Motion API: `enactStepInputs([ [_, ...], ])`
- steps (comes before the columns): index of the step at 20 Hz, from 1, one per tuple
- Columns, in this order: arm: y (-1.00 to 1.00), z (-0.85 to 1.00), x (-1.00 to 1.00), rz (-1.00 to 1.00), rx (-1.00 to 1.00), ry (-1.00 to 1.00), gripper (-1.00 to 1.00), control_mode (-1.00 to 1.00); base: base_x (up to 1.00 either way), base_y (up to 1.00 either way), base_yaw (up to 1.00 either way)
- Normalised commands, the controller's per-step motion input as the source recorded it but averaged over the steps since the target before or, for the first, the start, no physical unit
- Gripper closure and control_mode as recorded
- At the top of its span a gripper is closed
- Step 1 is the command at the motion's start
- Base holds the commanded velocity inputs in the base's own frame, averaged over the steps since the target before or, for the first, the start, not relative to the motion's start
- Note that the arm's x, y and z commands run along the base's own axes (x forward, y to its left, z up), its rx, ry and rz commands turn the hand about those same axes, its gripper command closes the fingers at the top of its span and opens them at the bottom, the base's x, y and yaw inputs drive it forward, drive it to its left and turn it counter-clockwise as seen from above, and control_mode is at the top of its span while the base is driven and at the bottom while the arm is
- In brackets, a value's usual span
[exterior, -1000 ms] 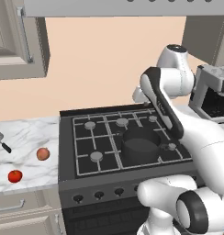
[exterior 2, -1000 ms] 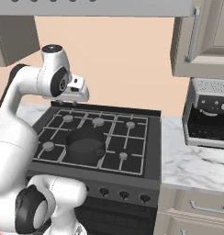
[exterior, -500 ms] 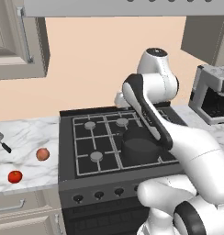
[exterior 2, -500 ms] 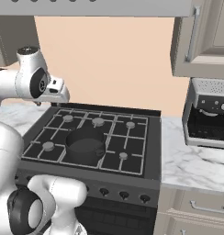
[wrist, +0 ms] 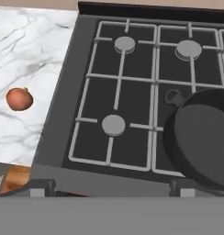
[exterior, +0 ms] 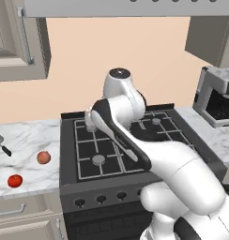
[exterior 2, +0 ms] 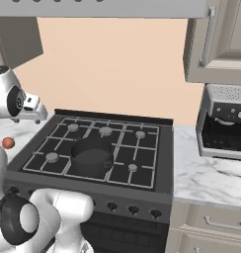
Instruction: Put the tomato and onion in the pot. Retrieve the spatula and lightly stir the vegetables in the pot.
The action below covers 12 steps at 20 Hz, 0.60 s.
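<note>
Marble counter [exterior: 27, 140] holds tomato [exterior: 14, 180], onion [exterior: 43, 157], spatula [exterior: 2, 144] beside stove [exterior: 107, 154].

The bench [exterior: 27, 136] looks like polished white marble with grey veins. The stove [wrist: 132, 92] is matt black with dull grey metal grates and pale metal burner caps. The pot [exterior 2: 92, 157] is dark grey metal, smooth and faintly sheeny. The tomato [exterior: 14, 180] is glossy red; the onion [wrist: 19, 99] is duller, with a skin-like sheen. The spatula [exterior: 2, 143] has a silvery metal head and a black handle.
</note>
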Motion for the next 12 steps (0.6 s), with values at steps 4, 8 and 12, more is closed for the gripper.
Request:
enactStepInputs([
  [4,1.0,-0.63,0.0,0.0,0.0,0.0,-1.0,-1.0,0.0,0.0,0.0],
  [8,1.0,-0.49,0.2,0.0,0.0,0.09,-1.0,-1.0,0.0,0.0,0.0],
  [12,0.96,-0.38,0.28,0.0,0.0,0.12,-1.0,-1.0,0.0,0.0,0.0],
])
